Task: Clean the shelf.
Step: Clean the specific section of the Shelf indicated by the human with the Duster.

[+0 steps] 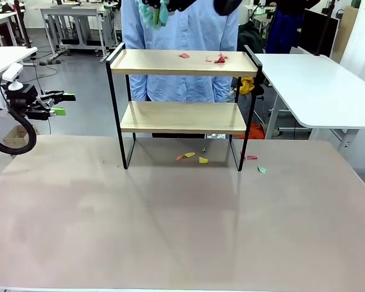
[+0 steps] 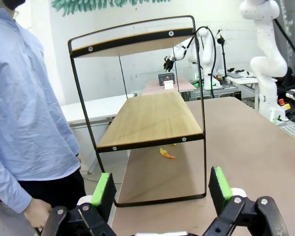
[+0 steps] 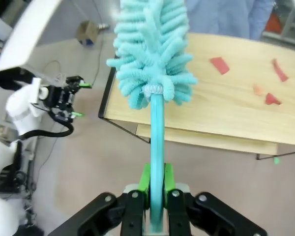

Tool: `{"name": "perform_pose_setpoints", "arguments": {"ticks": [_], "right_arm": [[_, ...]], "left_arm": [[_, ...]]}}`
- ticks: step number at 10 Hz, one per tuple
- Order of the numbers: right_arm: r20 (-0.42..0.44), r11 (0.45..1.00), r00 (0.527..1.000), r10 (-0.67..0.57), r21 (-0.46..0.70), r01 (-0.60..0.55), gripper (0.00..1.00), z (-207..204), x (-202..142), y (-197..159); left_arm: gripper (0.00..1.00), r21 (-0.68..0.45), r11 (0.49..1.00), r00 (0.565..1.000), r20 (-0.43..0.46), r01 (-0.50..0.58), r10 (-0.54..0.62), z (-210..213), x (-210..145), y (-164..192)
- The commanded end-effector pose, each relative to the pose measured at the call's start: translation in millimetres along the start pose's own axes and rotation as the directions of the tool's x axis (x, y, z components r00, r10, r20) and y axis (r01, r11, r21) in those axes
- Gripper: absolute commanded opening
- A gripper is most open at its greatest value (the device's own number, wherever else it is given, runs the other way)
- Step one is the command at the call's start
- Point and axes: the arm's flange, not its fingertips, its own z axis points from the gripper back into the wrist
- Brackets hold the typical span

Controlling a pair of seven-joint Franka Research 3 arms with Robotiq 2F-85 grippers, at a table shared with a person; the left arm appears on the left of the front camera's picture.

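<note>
A wide, pale beige table [image 1: 170, 231] is stretching across the foreground. A person in a light blue shirt [image 1: 188, 36] is standing at its far side.

The shelf [image 1: 182, 64], a small two-tier rack of light wooden boards in a thin black metal frame, is standing upright on the far middle part of the table, directly in front of the person. Both of its boards are lying level.

The left gripper [image 1: 62, 103] is hovering off the table's left edge, well apart from the shelf and pointing towards it. In the left wrist view its green-padded fingers [image 2: 104, 189] are spreading wide with nothing between them, and the shelf's end frame is facing them.

The right gripper [image 3: 157, 179] is pointing down from above, and its fingers are clamping tight on the straight turquoise handle of a fluffy turquoise duster [image 3: 152, 54]. The duster's head is hanging over the left end of the top board. In the front view it is showing raised above that board, in front of the person's shirt.

Small red paper scraps [image 1: 219, 59] are lying on the right half of the top board. More scraps, orange, yellow [image 1: 202, 160], pink and green, are lying on the table under the shelf and just beside its right leg.
</note>
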Motion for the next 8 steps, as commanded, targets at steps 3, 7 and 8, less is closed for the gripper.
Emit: {"name": "perform_pose_setpoints", "arguments": {"ticks": [3,7,8], "right_arm": [[0.014,0.999,0.999,0.035,0.037,-0.036,0.13,16.4,-8.7,-9.9],[0.008,0.991,1.000,0.009,-0.132,-0.008,0.13,14.2,-0.9,51.8],[-0.012,0.989,1.000,-0.009,-0.147,0.008,0.13,10.6,2.7,68.2]], "left_arm": [[1.00,-0.007,1.000,1.000,-0.007,0.008,-0.008,-0.2,2.8,-1.5],[1.00,-0.007,1.000,1.000,-0.007,0.008,-0.008,-0.2,2.8,-1.5],[1.00,-0.007,1.000,1.000,-0.007,0.008,-0.008,-0.2,2.8,-1.5]]}}
